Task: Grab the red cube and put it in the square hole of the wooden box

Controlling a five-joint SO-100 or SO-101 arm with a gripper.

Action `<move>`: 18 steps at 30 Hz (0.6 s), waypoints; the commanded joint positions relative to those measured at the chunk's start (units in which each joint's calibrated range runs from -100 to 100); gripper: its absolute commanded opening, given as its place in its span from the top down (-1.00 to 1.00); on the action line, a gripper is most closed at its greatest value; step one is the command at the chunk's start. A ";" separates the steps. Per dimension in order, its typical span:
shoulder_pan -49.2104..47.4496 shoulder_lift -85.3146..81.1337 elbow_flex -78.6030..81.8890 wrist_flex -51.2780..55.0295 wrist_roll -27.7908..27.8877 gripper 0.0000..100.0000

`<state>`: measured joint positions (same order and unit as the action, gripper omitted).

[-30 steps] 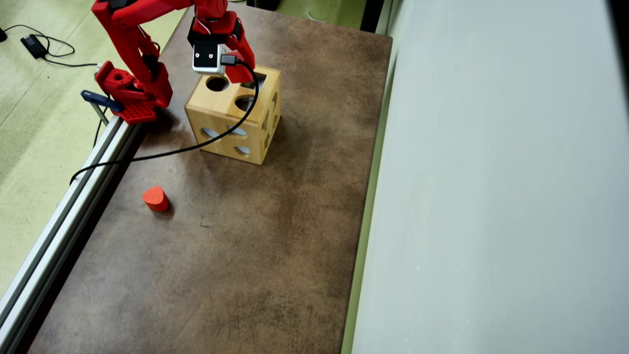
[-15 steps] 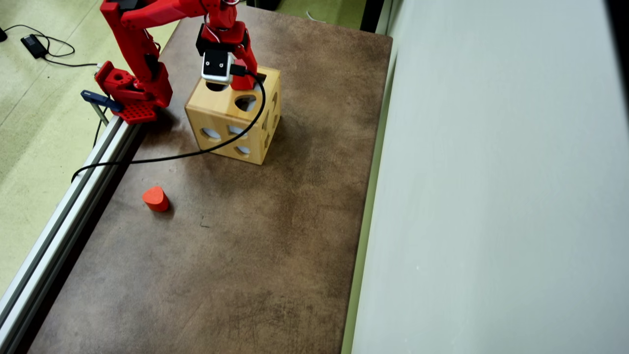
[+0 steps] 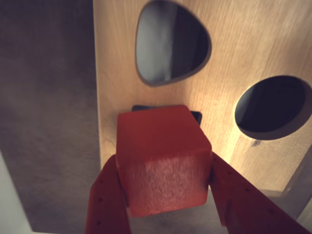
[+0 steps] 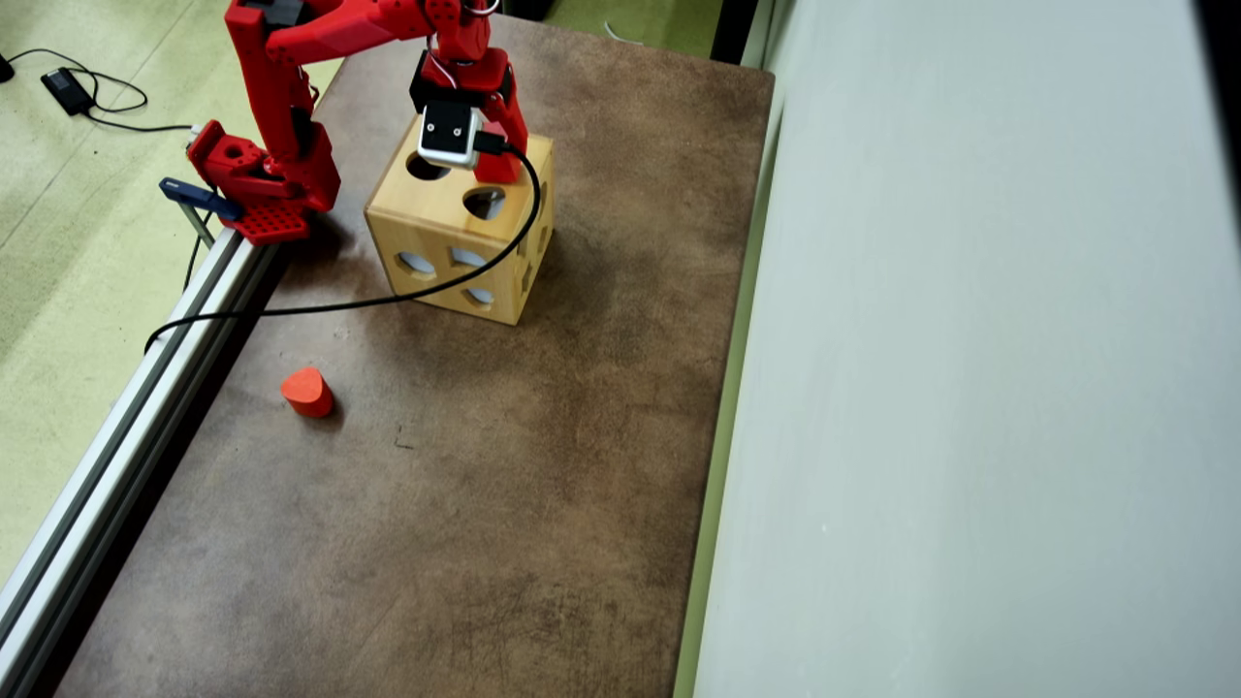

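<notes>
In the wrist view my red gripper [image 3: 163, 187] is shut on the red cube [image 3: 163, 156], one finger on each side. The cube hangs just above the top of the wooden box [image 3: 234, 44] and covers most of the dark square hole [image 3: 195, 116], of which only the far corners show. A rounded-triangle hole [image 3: 170, 41] and a round hole [image 3: 273, 107] are open beside it. In the overhead view the arm reaches over the wooden box [image 4: 456, 228]; the cube and a gripper finger show beside the wrist camera there.
A red rounded block [image 4: 307, 392] lies on the brown table, left of centre. A black cable [image 4: 388, 296] loops from the wrist camera across the box front. The arm's base [image 4: 262, 184] is clamped to the metal rail at the left table edge. A pale wall runs along the right.
</notes>
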<state>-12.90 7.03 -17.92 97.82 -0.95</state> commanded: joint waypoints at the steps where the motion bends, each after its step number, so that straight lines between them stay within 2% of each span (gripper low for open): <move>1: -1.36 -0.11 -0.50 0.33 -0.63 0.96; 14: -0.40 -1.22 0.39 0.49 -2.83 0.96; 18: 0.94 -1.22 0.39 0.41 -5.23 0.96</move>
<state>-13.55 7.37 -17.29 97.82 -4.81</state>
